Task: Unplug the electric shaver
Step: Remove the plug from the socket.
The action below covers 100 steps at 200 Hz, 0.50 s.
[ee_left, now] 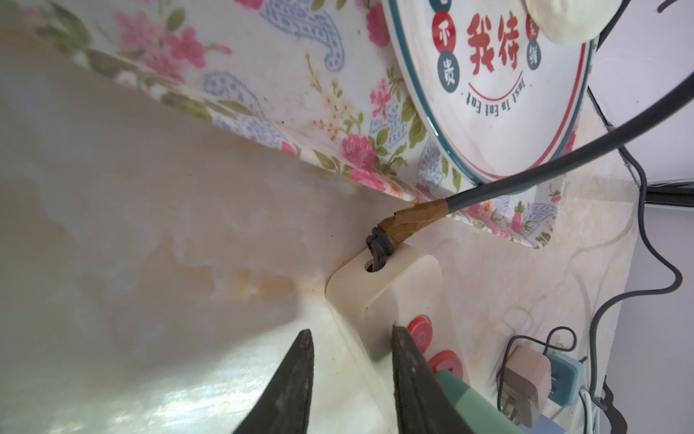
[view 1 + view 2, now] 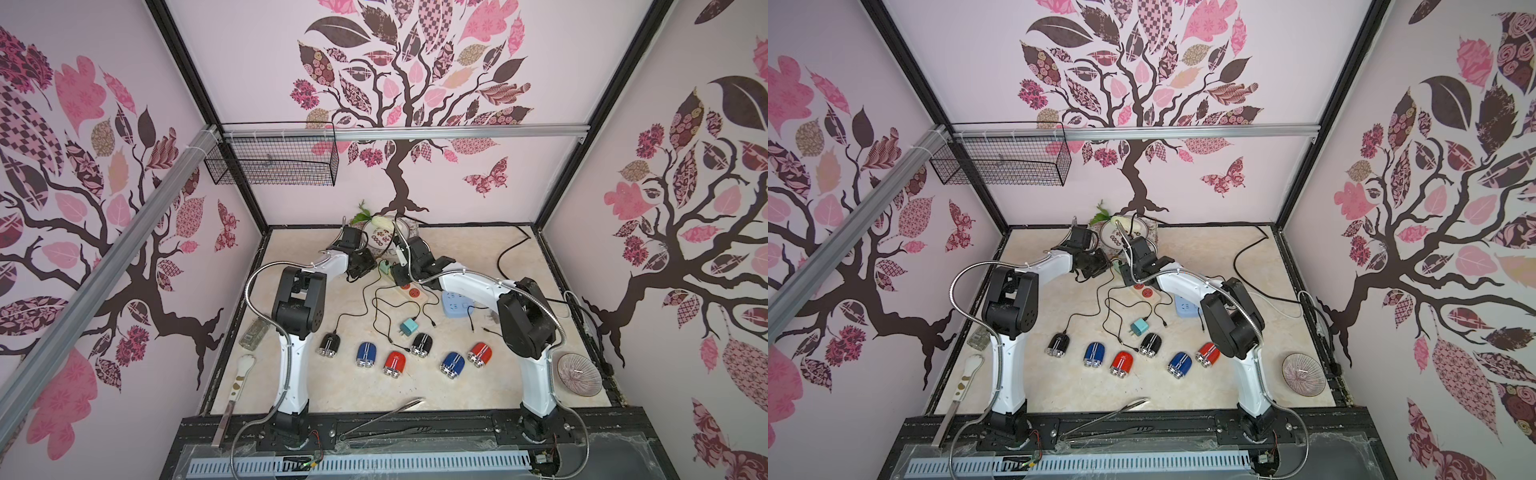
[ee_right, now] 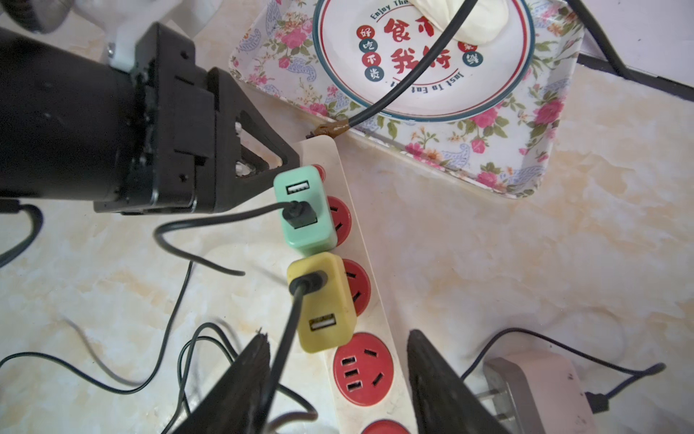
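Right pincer (image 3: 338,334) and left pincer (image 1: 351,330) are released; the yellow charger (image 3: 323,300) is best gripped squarely and drawn straight out while the power strip (image 3: 321,149) is pinned down.

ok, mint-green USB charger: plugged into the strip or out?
In: the mint-green USB charger sits flush on the cream power strip, covering a red socket; no prongs showing.

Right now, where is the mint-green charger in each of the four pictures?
In both top views: mint-green charger, between the two arms' tips.
Left wrist: charger beside the left end effector.
Right wrist: charger on the power strip, beside the yellow charger.
Shared landmark: red-lettered plate.
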Tool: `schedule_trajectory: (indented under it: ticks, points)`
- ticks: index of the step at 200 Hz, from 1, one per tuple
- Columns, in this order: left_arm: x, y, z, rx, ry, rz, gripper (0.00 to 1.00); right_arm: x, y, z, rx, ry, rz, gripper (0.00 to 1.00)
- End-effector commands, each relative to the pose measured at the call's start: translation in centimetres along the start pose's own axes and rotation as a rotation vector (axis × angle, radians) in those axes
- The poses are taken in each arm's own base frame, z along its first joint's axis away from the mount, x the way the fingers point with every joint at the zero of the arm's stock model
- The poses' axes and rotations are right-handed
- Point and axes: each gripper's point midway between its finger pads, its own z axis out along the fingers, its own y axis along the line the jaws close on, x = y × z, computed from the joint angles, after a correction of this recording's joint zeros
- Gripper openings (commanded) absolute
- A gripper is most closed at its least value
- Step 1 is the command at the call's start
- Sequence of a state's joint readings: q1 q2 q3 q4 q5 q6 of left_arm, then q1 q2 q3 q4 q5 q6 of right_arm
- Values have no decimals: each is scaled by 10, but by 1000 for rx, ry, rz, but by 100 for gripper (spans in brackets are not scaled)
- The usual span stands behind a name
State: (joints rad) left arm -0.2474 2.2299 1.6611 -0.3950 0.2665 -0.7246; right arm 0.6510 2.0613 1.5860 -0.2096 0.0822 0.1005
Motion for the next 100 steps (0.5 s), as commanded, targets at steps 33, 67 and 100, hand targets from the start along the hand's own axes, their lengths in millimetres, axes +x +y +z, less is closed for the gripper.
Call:
schedule_trajectory:
  ticks: [33,67,100]
  points:
    - [-4,1,3,-34,-5,21,35,-1,6,17,-39,0,-21,60]
    - [-3,4,4,-42,-3,18,35,2,8,19,-49,4,-35,59]
    - [-4,3,4,-42,-6,16,34,5,10,23,-63,11,-61,56]
